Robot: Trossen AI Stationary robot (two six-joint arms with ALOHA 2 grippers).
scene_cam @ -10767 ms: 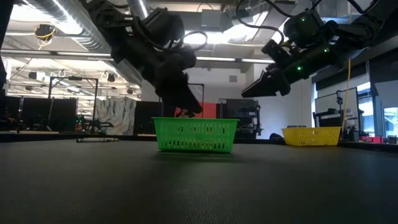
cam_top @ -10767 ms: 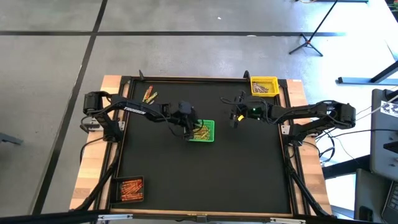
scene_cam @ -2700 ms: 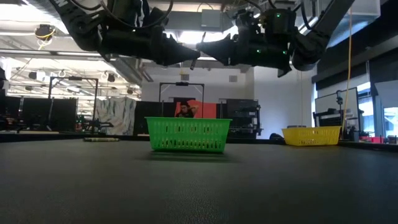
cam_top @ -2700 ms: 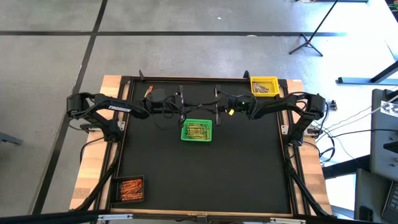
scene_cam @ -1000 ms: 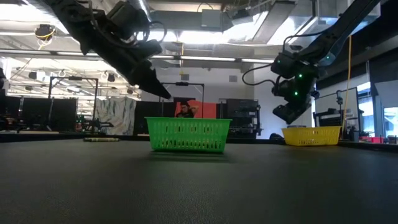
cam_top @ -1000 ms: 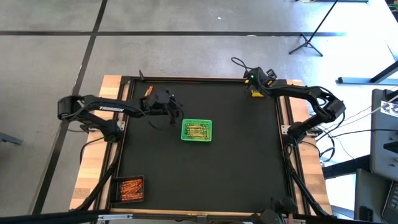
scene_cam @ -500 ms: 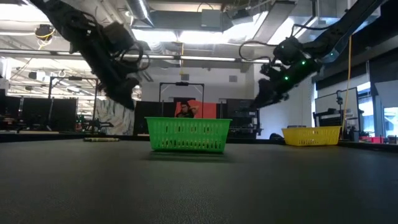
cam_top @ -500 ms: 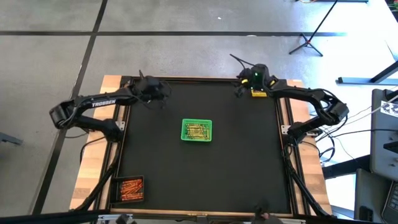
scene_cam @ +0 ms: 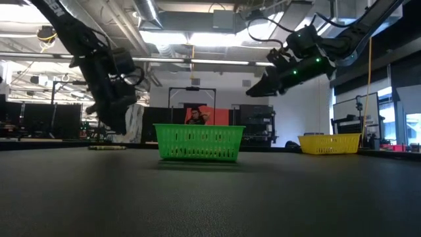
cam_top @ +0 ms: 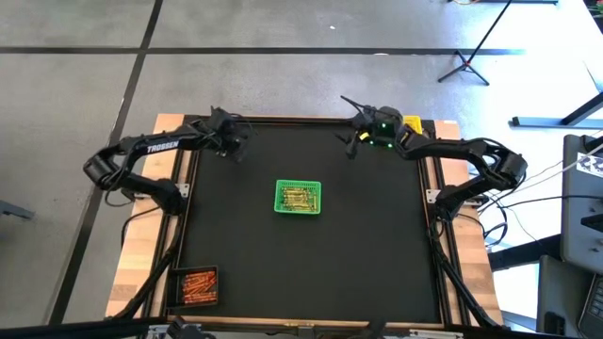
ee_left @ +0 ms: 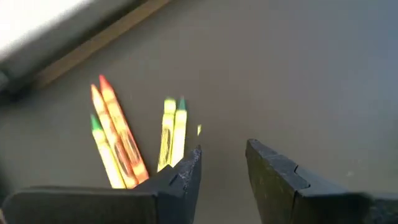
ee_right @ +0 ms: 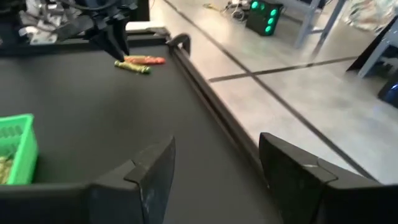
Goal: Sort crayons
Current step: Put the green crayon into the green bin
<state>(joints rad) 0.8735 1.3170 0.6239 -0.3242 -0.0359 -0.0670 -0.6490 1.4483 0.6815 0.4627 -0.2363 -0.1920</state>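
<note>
At the near left corner of the table [cam_top: 377, 282], a black basket [cam_top: 199, 285] full of orange crayons is seen. At the far left corner, the left gripper [cam_top: 236, 151] hangs above a small group of loose crayons [ee_left: 134, 134], which lie on the mat close to the far edge. Its fingers are spread and hold nothing. The fingertips are just beside the yellow-green pair, not yet around it.

In the middle stands the green basket [cam_top: 298, 198], with crayons already inside.

To the right, the right gripper [cam_top: 350, 143] is raised over the far edge, well above the mat. Its fingers are also spread and empty. The yellow basket [scene_cam: 329, 143] is at the far right corner, partly hidden by this arm in the high view.

The step in hand is judged to be a pick by the left gripper. One crayon should be chosen, not two. The fingers should be set across it, lowered until the mat is almost touched, and only then closed. As the crayons lie tight together, a neighbour can be caught or pushed away.
</note>
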